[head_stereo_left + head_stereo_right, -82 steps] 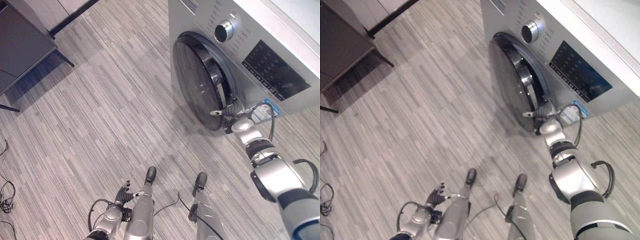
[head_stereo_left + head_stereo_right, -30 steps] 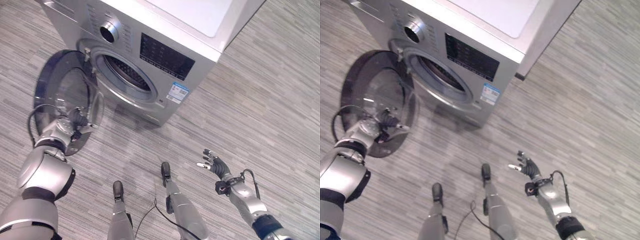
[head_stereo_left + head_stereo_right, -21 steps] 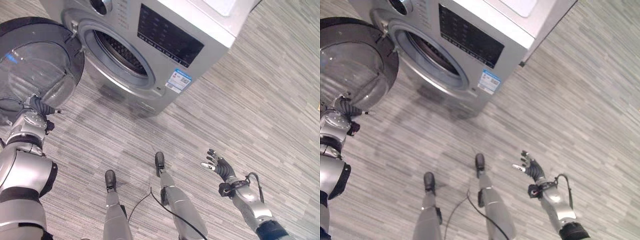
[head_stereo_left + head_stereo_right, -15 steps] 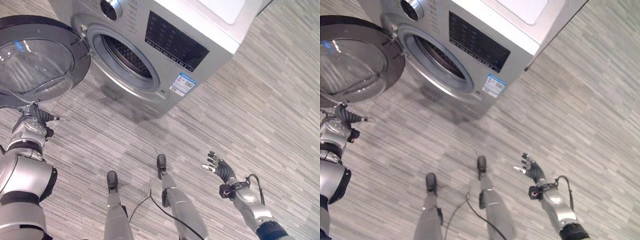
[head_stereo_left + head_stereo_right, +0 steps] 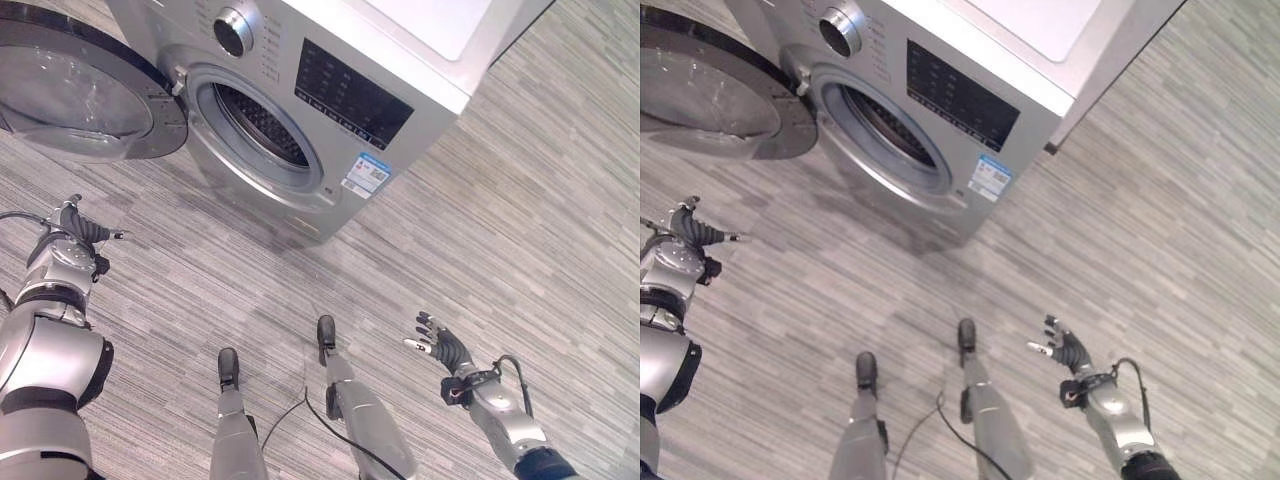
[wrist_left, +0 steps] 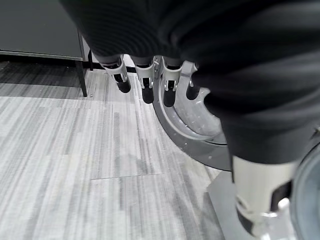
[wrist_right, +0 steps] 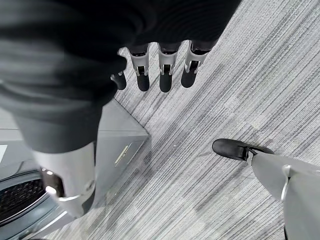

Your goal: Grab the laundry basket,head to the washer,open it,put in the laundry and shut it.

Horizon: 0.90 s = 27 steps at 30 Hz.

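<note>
Your washer (image 5: 330, 110) stood with its door (image 5: 80, 90) swung wide, drum (image 5: 262, 128) exposed. Left robot hand (image 5: 78, 228) hung below the door, right robot hand (image 5: 440, 345) well clear of the washer; both were spread, empty. With no laundry held, loading could stall.

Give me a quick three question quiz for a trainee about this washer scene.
1. True or false: the washer door is shut.
2. What is the left robot hand holding? A) the door B) laundry C) nothing
3. What shows inside the door opening?

Key
1. False, it is swung wide open.
2. C, its fingers are straight and apart from the door.
3. The drum; no laundry is visible in it. The right robot hand is open too.
</note>
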{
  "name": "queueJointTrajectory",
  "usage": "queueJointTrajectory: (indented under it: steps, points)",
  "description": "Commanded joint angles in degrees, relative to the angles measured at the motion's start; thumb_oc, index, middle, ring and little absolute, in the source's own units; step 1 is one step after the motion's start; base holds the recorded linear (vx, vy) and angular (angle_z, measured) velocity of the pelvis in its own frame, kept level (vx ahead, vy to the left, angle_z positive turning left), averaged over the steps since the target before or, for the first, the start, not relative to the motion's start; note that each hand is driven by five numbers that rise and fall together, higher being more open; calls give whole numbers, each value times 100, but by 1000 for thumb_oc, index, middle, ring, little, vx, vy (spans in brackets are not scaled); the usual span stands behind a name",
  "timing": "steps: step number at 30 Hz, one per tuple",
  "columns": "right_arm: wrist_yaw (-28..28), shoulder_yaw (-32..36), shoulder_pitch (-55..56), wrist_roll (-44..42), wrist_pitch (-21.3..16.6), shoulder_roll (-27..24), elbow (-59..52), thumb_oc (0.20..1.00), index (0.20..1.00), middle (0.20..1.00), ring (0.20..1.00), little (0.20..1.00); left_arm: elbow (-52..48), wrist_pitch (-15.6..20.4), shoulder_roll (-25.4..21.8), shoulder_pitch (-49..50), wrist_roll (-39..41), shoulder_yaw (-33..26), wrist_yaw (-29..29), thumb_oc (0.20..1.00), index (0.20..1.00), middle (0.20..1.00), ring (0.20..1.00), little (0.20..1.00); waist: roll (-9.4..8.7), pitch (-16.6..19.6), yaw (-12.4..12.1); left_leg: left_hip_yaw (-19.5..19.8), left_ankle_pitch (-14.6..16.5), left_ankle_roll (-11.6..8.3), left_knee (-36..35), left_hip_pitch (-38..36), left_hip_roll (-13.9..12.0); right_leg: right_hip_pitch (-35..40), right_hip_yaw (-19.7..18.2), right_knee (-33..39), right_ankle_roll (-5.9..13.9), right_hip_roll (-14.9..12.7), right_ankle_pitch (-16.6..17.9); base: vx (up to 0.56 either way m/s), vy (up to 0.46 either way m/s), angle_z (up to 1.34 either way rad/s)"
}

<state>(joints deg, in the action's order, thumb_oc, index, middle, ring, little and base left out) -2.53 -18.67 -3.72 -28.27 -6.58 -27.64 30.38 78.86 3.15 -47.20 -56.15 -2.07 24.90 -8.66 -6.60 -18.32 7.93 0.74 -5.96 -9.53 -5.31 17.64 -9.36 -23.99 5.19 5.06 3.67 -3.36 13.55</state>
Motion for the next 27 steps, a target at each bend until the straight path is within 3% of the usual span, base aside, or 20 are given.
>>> queueJointTrajectory:
  steps: [1, 4, 8, 9, 11, 13, 14, 19, 22, 25, 27]
  points:
    - [247, 252, 212, 255, -176, 115, 677, 1000, 1000, 1000, 1000, 1000, -249, 351, 99, 623, 531, -302, -297, 1000, 1000, 1000, 1000, 1000, 71, 406, -71, -331, 418, 307, 31, -134, 222, 534, -289, -17, 545, -288, -866, 71, 40, 1]
    - [322, 380, 251, 283, -139, 227, 1055, 1000, 1000, 1000, 1000, 1000, -641, 477, 352, 1138, 740, -511, -339, 1000, 1000, 1000, 1000, 1000, 104, 477, -124, -352, 462, 331, 31, -250, 247, 641, -291, -31, 537, -306, -914, 84, 34, -1]
    - [380, 874, 227, 101, 2, 497, 2145, 1000, 1000, 1000, 1000, 1000, -1551, 715, 1297, 2936, 1228, -1079, -228, 1000, 1000, 1000, 1000, 1000, 132, 648, -293, -447, 670, 423, 31, -797, 321, 1057, -396, -88, 525, -317, -1075, 130, 64, -12]
    - [380, 874, 227, 101, 2, 497, 2145, 1000, 1000, 1000, 1000, 1000, -1551, 715, 1297, 2936, 1228, -1079, -228, 1000, 1000, 1000, 1000, 1000, 132, 648, -293, -447, 670, 423, 31, -797, 321, 1057, -396, -88, 525, -317, -1075, 158, 99, -28]
    - [367, 1316, 114, -45, 77, 486, 2642, 1000, 1000, 1000, 1000, 1000, -2050, 813, 1917, 4099, 1464, -1312, -59, 1000, 1000, 1000, 1000, 1000, 166, 765, -412, -507, 901, 550, 219, -1141, 389, 1348, -562, -153, 528, -348, -1176, 185, 134, -22]
    - [372, 1449, 77, -26, 102, 442, 2656, 1000, 1000, 1000, 1000, 1000, -2184, 827, 2063, 4421, 1514, -1388, 1, 1000, 1000, 1000, 1000, 1000, 179, 826, -429, -504, 962, 594, 295, -1190, 432, 1388, -612, -187, 532, -378, -1183, 119, 118, -41]
    - [442, 1740, 71, -27, 136, 262, 2464, 1000, 1000, 1000, 1000, 1000, -2479, 816, 2339, 5114, 1782, -1530, 215, 1000, 1000, 1000, 1000, 1000, 233, 929, -478, -533, 1124, 684, 404, -1373, 497, 1526, -694, -252, 566, -444, -1193, 137, 156, -30]
    - [605, 2429, 271, 89, 57, -252, 1122, 1000, 1000, 1000, 1000, 1000, -2821, 731, 2771, 6118, 1907, -1439, 641, 1000, 1000, 1000, 1000, 1000, 337, 1141, -496, -364, 1353, 920, 653, -1500, 763, 1727, -667, -556, 662, -714, -1242, 109, 156, -1]
    - [888, 2833, 207, 112, -119, -438, 501, 1000, 1000, 1000, 1000, 1000, -2466, 647, 2952, 6148, 1781, -1408, 648, 1000, 1000, 1000, 1000, 1000, 436, 1198, -474, -192, 1412, 1030, 693, -1591, 880, 1671, -643, -1148, 705, -761, -1342, 72, 131, 21]
    - [1166, 3119, 246, 205, -247, -431, -142, 1000, 1000, 1000, 1000, 1000, -2229, 575, 3015, 6030, 1675, -1477, 579, 1000, 1000, 1000, 1000, 1000, 512, 1139, -425, 11, 1463, 1115, 764, -1718, 937, 1531, -722, -1895, 673, -643, -1397, 70, 65, 31]
    - [1409, 3279, 222, 346, -328, -376, -536, 1000, 1000, 1000, 1000, 1000, -2134, 570, 3072, 5960, 1558, -1508, 515, 1000, 1000, 1000, 1000, 1000, 558, 1134, -409, 114, 1518, 1137, 748, -1829, 946, 1443, -756, -1948, 621, -568, -1533, 102, -6, 29]
